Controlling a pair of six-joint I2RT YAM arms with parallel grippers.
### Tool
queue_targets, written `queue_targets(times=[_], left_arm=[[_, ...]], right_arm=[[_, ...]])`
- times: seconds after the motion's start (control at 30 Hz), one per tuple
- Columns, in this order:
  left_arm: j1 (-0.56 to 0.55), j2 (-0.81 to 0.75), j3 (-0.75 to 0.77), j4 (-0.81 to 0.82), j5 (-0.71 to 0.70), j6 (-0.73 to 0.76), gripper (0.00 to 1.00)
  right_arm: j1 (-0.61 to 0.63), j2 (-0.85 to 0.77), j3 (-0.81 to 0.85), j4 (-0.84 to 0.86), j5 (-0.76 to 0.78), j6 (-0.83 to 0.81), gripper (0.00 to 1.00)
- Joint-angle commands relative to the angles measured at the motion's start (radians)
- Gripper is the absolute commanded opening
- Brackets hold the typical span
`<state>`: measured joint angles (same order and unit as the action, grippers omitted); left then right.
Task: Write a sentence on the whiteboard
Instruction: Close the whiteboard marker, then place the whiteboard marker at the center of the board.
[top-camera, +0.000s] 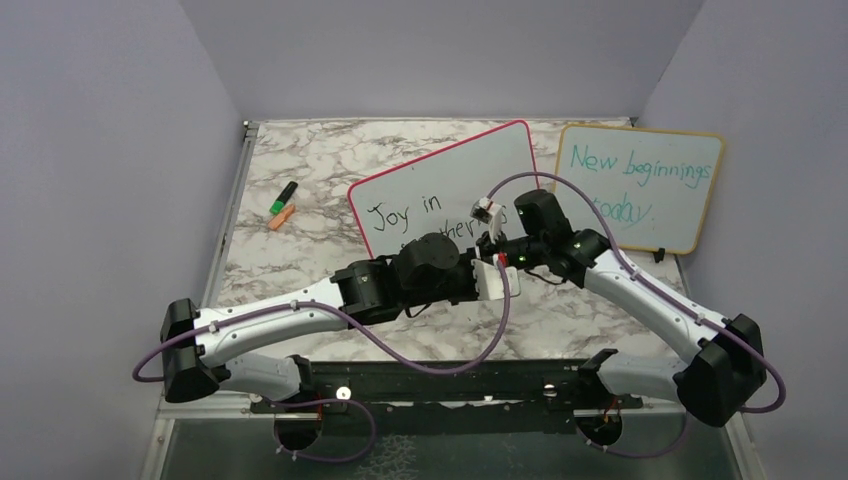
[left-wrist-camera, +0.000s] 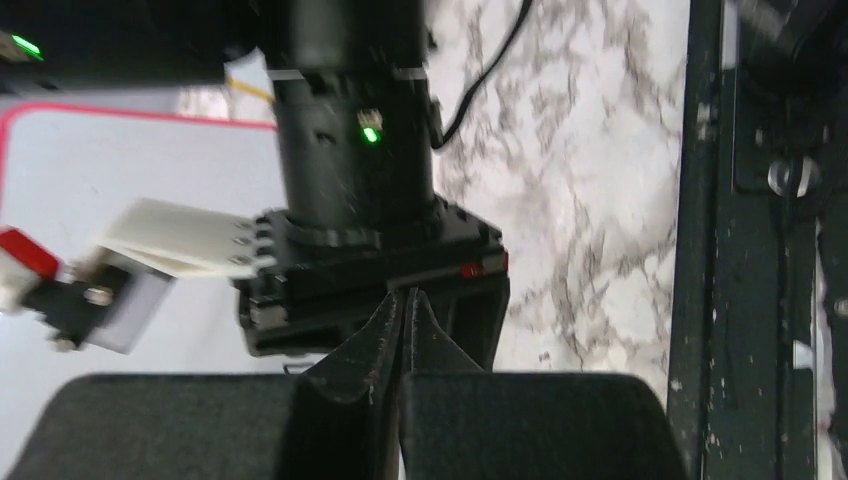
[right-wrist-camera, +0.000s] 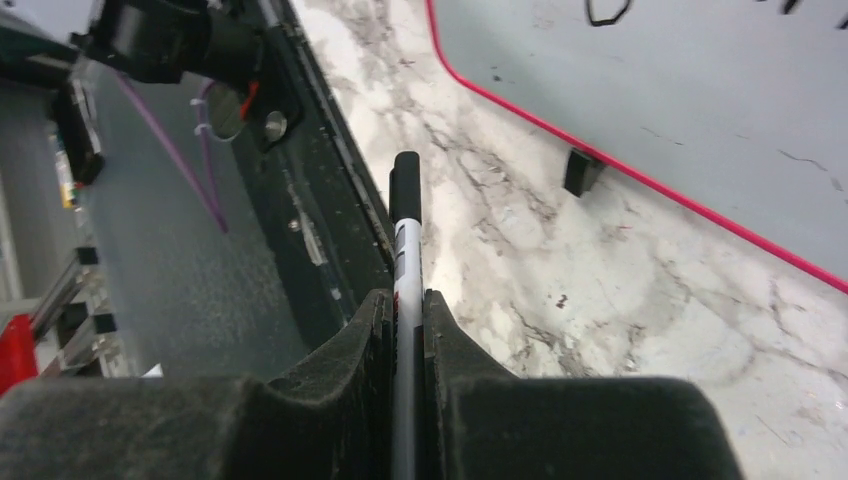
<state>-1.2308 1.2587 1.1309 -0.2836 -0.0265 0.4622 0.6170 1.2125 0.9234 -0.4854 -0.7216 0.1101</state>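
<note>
The whiteboard (top-camera: 440, 185), white with a thin red-pink frame, stands on the marble table. Of the sentence (top-camera: 405, 212) in black marker, "Joy in" shows; both arms hide most of the second line. My right gripper (right-wrist-camera: 405, 300) is shut on a white marker (right-wrist-camera: 406, 240), whose black end points to the left. It hangs in front of the whiteboard. My left gripper (left-wrist-camera: 408, 300) is shut on nothing, its tips right against the right arm's black wrist (left-wrist-camera: 355, 190). In the top view both grippers (top-camera: 512, 276) (top-camera: 498, 252) meet in front of the board's lower right corner.
A yellow-framed board (top-camera: 645, 185) with teal writing stands at the right. A green marker (top-camera: 284, 197) and an orange piece (top-camera: 281, 218) lie left of the whiteboard. A black rail (top-camera: 450, 380) runs along the near edge. Grey walls close in three sides.
</note>
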Motion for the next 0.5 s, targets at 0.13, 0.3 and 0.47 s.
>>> queue_targets(times=[0.13, 0.3, 0.47], left_arm=[[0.006, -0.124, -0.015, 0.012, -0.104, 0.004, 0.14], [0.049, -0.233, -0.079, -0.057, -0.096, -0.016, 0.4], [0.177, -0.287, -0.13, -0.053, 0.009, -0.096, 0.57]], right_arm=[[0.011, -0.087, -0.028, 0.015, 0.137, -0.003, 0.01], [0.008, -0.107, -0.063, 0.046, 0.148, -0.001, 0.01], [0.003, -0.123, -0.095, 0.072, 0.163, -0.005, 0.01]])
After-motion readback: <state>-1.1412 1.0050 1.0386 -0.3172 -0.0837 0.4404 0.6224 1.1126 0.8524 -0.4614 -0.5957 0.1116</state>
